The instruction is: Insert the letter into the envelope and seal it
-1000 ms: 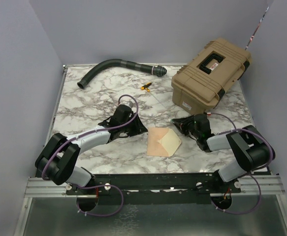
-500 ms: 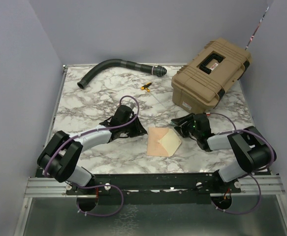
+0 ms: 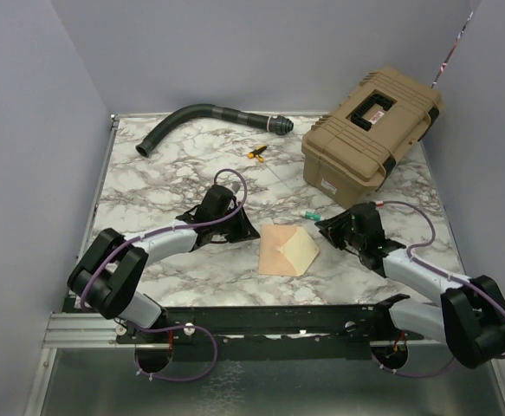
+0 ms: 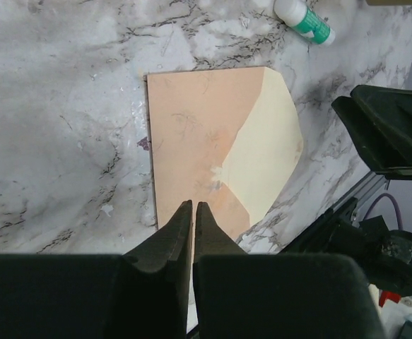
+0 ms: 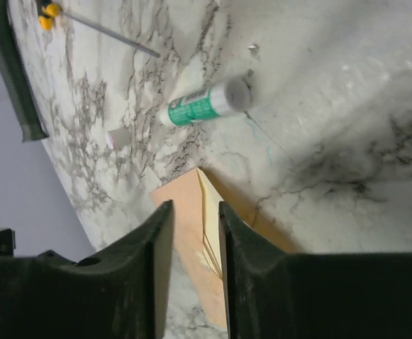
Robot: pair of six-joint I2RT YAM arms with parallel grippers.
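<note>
**A:** Biggest risk: the envelope point(image 3: 276, 250) is lying loose by the middle of the near edge, with its flap point(image 4: 262, 155) opening toward the right edge. If you're folding that flap with nothing pinning the body, the whole thing is probably skidding on the marble instead of creasing.

**B:** Letter?

**A:** Not seeing the letter as a separate sheet. Pale layers are showing at the envelope mouth in the right wrist view, but I can't tell if that's it. Next risk: you're sealing it empty.

**B:** Smaller stuff?

**A:** The glue stick point(image 5: 206, 104) is lying on its side just beyond the envelope, toward the far edge. A small pale cap point(image 5: 119, 138) is sitting apart from it. One nudge and the stick is rolling.

**B:** Pincers?

**A:** The left gripper point(image 4: 193, 206) is sitting nearly closed, with a sliver between the tips, gripping nothing. It's over the envelope's left-edge side; can't tell about contact. The right gripper point(image 5: 193, 206) is moving, narrowly parted and empty, just beside the flap.
</note>
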